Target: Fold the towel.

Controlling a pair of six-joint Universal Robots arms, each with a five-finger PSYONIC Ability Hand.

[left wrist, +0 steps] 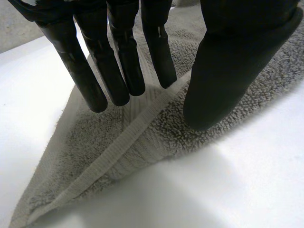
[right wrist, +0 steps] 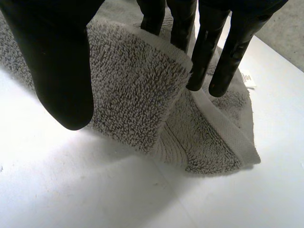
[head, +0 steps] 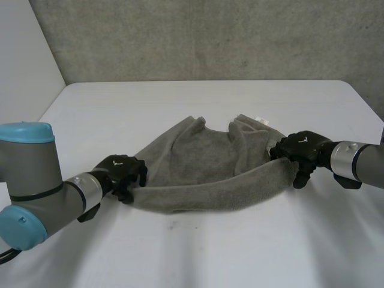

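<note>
Crumpled towel [head: 198, 174] on table [head: 210, 258], wall [head: 210, 42] behind

towel [head: 198, 171] | grey terry, rumpled | near edge folded over, stretched side to side | lies mid table [head: 180, 258]

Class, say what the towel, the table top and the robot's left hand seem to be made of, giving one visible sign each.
Towel: grey terry cloth, likely cotton; looped pile, flat woven band at the hem.
Table top: smooth white, perhaps laminate; even, slightly glossy surface.
Left hand: black, plastic or rubber; smooth, faint sheen.
</note>
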